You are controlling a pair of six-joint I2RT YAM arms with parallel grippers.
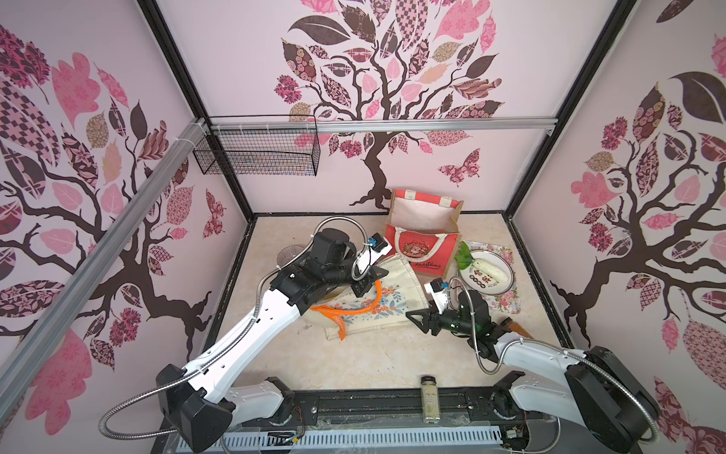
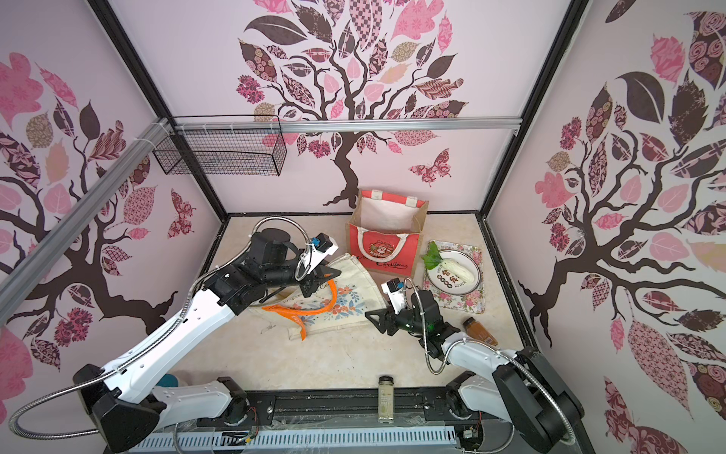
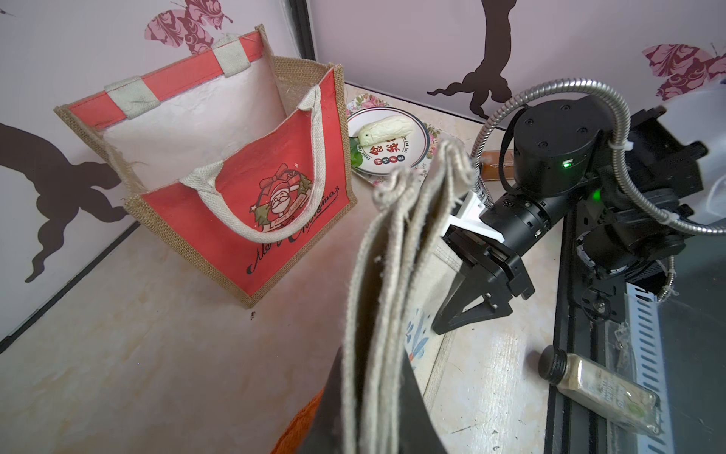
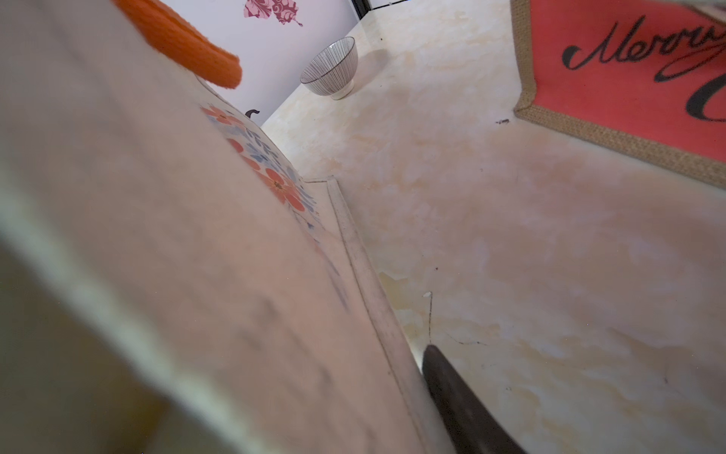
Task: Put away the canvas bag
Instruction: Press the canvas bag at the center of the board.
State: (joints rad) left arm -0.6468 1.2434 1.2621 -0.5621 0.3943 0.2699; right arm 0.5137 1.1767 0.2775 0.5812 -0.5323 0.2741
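Observation:
The canvas bag (image 1: pixel 377 298) (image 2: pixel 341 298) is cream with a floral print and orange handles (image 1: pixel 353 310), and most of it hangs from my left gripper mid-table. My left gripper (image 1: pixel 367 285) (image 3: pixel 373 393) is shut on the bag's far edge. That edge is folded into several layers (image 3: pixel 393 275) and lifted off the table. My right gripper (image 1: pixel 416 318) (image 2: pixel 375 318) sits low at the bag's near-right edge, jaws apart. In the right wrist view one dark finger (image 4: pixel 451 385) is above the table beside the seam. The cloth (image 4: pixel 196 236) hides the other finger.
A red Christmas tote (image 1: pixel 426 243) stands open by the back wall. A plate (image 1: pixel 503 283) with a toy cabbage sits on a floral mat to the right. A striped bowl (image 4: pixel 332 67), a spice jar (image 1: pixel 430 399), a brown bottle (image 2: pixel 479 332) and a wall-hung wire basket (image 1: pixel 259 151) are also here.

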